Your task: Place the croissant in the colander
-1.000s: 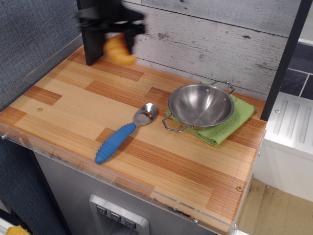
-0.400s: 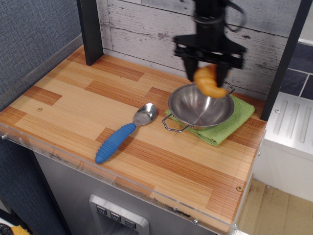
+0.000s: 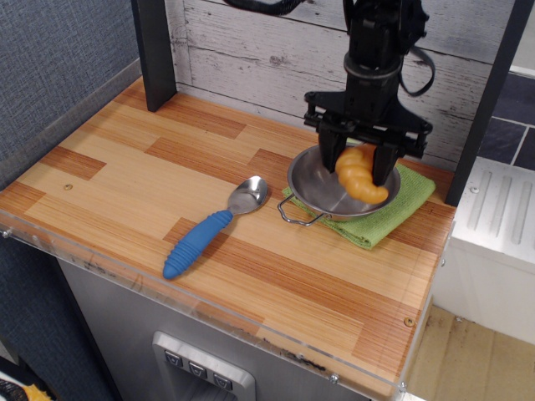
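The single view is looking down from the front at a wooden-plank counter (image 3: 167, 167) with a weathered white board wall behind it. The stainless-steel colander (image 3: 322, 190) is serving as the landmark: it is sitting toward the right rear of the counter on a folded green cloth (image 3: 401, 205), which is sticking out beyond it on the right and front. Thin wire loop handles are showing at its front left and back right.

Directly above the colander, a black robot arm is reaching straight down, and its gripper (image 3: 361, 163) is hanging over the bowl's opening. The jaws are clamped on the croissant (image 3: 359, 174), an orange-yellow ridged toy crescent, one finger on either side of it. The croissant is hanging within the outline of the colander's rim, low over the right half of the bowl. Whether its lower tip is touching the metal cannot be told from this angle.

To the left of the colander, just beside its front handle, a metal spoon with a ribbed blue handle (image 3: 209, 230) is lying on the counter, bowl end toward the colander and handle pointing away toward the front left. It is not touching the colander.

Judging progress: the pick-up and the carry across appear finished, and the croissant is lined up over its target. What is left is opening the jaws to let it drop in, then lifting the arm clear.
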Robot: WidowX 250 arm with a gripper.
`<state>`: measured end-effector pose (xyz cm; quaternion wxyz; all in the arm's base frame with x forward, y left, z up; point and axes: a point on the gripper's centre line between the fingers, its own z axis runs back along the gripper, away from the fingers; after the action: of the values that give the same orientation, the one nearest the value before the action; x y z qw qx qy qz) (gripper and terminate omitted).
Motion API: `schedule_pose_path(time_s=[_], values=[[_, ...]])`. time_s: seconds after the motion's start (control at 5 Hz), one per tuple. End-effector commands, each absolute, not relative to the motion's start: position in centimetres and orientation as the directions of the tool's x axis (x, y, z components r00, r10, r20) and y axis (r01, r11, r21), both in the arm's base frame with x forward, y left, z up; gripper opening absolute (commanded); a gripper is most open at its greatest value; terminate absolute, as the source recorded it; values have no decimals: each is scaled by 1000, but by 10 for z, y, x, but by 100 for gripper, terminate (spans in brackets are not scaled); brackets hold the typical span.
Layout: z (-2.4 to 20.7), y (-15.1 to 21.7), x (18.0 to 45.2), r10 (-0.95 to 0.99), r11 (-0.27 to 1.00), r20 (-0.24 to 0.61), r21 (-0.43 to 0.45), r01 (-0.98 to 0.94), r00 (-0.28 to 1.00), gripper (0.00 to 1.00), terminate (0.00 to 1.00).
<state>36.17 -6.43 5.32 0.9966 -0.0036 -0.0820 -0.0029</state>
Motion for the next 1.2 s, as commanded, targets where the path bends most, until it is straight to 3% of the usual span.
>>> schedule_pose_path(time_s=[0.0,0.2,0.4,0.8,1.0], values=[[82,-49,350,1,1000,218,-16,2,976,0,0],[85,-48,353,5,1000,214,-24,0,977,100,0],[98,-43,358,18,998,235,-62,-3,972,100,0],[155,-17,342,65,997,348,-71,-43,935,100,0],[151,7,319,85,996,328,-34,-79,941,100,0]])
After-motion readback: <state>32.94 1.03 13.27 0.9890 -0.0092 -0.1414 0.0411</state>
